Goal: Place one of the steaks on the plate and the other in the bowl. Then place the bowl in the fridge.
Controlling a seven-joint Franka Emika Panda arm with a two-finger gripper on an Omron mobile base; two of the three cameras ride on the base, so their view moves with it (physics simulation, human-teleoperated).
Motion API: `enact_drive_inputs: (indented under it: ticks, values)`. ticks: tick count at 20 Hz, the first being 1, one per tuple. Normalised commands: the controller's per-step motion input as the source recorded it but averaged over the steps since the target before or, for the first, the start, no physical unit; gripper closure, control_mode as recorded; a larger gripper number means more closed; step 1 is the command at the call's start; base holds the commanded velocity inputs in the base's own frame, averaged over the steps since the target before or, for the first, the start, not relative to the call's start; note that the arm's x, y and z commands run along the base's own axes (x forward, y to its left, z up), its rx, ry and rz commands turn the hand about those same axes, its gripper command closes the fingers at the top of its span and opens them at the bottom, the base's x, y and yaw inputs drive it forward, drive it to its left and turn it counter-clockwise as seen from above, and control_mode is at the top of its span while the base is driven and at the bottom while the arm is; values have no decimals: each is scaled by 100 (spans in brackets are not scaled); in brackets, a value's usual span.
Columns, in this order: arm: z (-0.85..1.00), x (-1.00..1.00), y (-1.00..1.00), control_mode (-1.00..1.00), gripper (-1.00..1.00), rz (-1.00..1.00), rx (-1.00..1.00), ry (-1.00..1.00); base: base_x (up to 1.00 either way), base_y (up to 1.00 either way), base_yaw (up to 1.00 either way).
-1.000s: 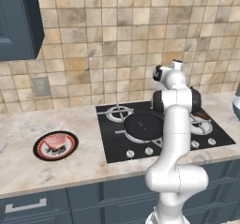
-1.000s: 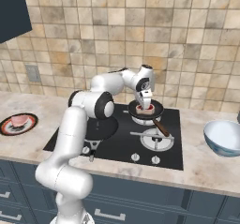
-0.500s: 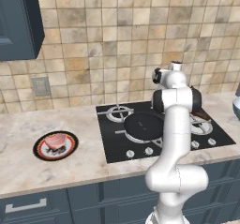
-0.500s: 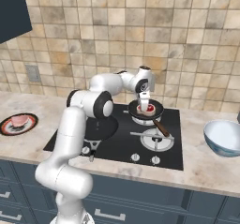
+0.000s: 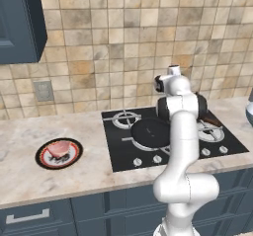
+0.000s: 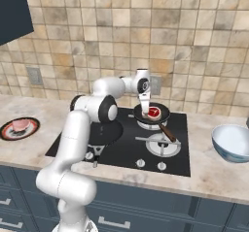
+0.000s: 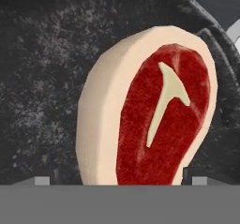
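Toward the lower left of the frame, the plate sits on the marbled counter with one steak lying on it. Right of centre, the black cooktop carries a dark frying pan on its far right burner. The white arm rises in front of the cooktop, its top bent toward the tiled wall. A blue cabinet hangs at upper left.

The bench is carrying a hob under the claw. A plate is sitting on the bench far to the claw's left, a bowl well to its right.
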Motion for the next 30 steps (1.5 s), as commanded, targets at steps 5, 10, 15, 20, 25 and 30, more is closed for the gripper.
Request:
enact_drive_inputs:
  ticks: [5, 10, 15, 20, 25, 30]
  values:
    - [-100, 0, -37, -100, -100, -11, -14, 22, 0, 0, 0]
    - [-100, -7, -50, -100, 100, -11, -8, 18, 0, 0, 0]
    - [-93, -65, -79, -100, 100, -16, 9, -12, 0, 0, 0]
    - [-71, -100, -46, -100, 100, -6, 29, -80, 0, 0, 0]
    - [-46, -100, 0, -100, 100, 0, 22, -100, 0, 0, 0]
    - [-19, -100, 1, -100, 100, 0, 20, -100, 0, 0, 0]
